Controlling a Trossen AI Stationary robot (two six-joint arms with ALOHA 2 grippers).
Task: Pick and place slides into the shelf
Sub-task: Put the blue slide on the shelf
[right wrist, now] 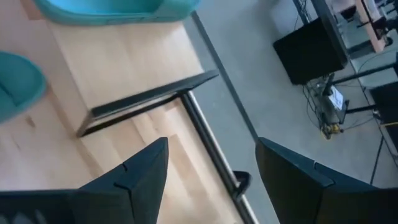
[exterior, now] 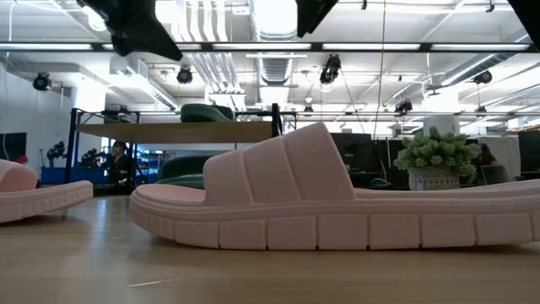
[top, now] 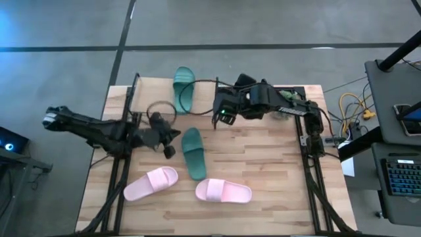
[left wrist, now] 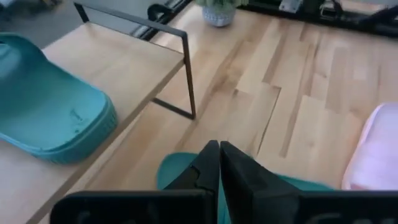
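Space beside the teal-green rubber slide [top: 183, 88] atop the small wood-topped, black-framed shelf [top: 209, 99] awaits its mate; left pincer [left wrist: 219, 163] closed empty, right pincer [right wrist: 208, 165] part open, empty.

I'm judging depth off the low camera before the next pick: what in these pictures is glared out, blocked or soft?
Low view: the pale pink rubber slide fills the frame and hides most of the table, bright ceiling lights wash out the top, and the light wood shelf stands behind it. Left wrist view: the shut left gripper blocks the bottom. High view: evenly lit, no glare on the wooden table.
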